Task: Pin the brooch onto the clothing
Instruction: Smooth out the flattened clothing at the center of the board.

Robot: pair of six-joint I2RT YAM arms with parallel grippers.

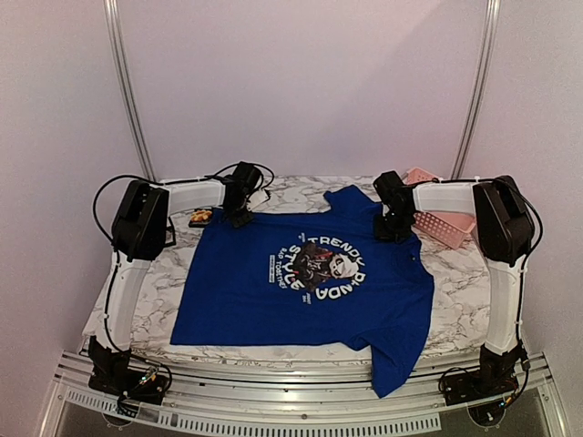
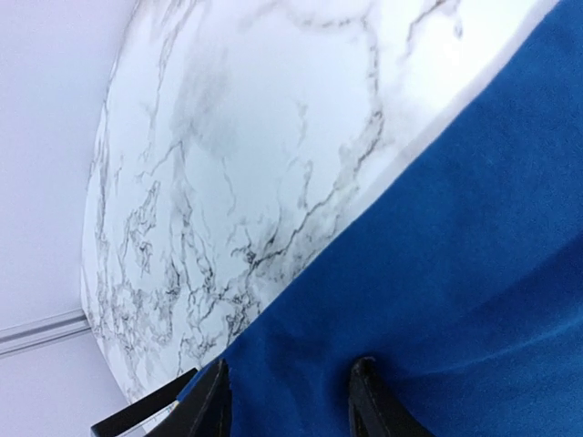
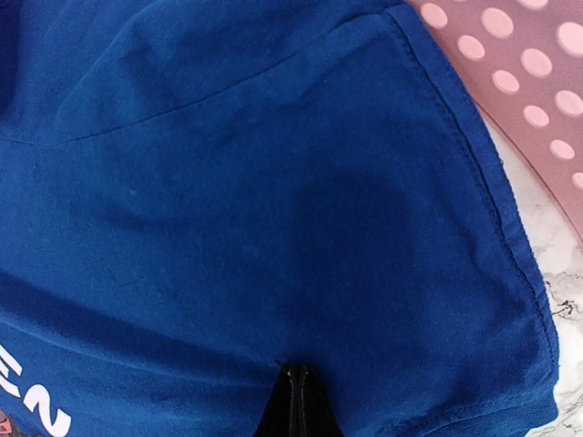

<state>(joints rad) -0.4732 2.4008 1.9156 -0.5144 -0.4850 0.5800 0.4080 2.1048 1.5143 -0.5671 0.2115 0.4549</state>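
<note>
Overhead, the brooch [image 1: 200, 218] sits on the bare counter [image 1: 146, 300] at the far left, just off the edge of the clothing [image 1: 301, 319]. It lies at about 9 o'clock from the left jaws, close beside them. It is longer from left to right and too small for me to make out which way its pin faces. The left arm [image 1: 196, 193] is plainly nearer; the right arm [image 1: 446, 196] is well apart, at 3 o'clock across the shirt. The left jaws stand partly apart, tips on the shirt's edge with blue cloth between them, and I see no fold pinched. The right jaws are closed tight against cloth near a sleeve hem; whether they nip fabric I cannot tell. Only the overhead view shows the brooch whole. The left wrist view gives only marble, the shirt's edge and the item's dark edge at the lower left. The right wrist view adds a pink perforated basket [image 3: 528, 55] at 1 o'clock. I judge the pickup falls to the left arm.
</note>
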